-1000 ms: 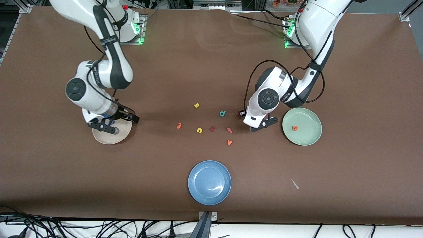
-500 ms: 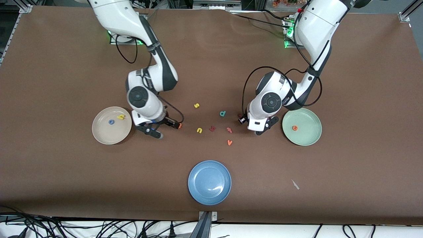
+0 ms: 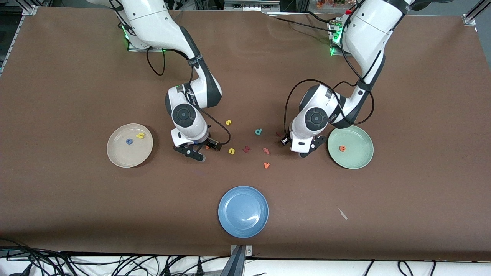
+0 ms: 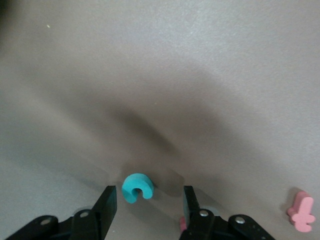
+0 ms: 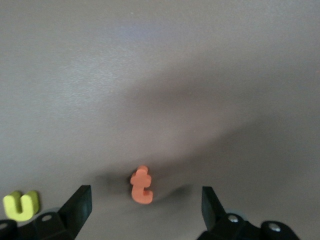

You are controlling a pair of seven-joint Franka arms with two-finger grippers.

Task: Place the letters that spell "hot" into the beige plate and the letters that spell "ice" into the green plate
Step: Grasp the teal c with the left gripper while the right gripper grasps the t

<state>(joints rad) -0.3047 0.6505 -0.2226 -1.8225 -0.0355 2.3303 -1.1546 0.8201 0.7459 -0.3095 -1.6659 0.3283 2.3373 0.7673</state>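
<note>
My right gripper is open and low over the orange t, which lies between its fingers without touching them. My left gripper is open around the teal c, which the hand hides in the front view. The beige plate at the right arm's end holds the blue o and the yellow h. The green plate at the left arm's end holds the orange e. A small dark red i lies beside the left hand.
Loose letters lie between the two grippers: yellow s, yellow u, teal d, a dark red letter, pinkish t and orange v. A blue plate sits nearer the front camera.
My right arm swung from over the beige plate to the orange t, uncovering the o and h in that plate. The left gripper edged toward the green plate.
</note>
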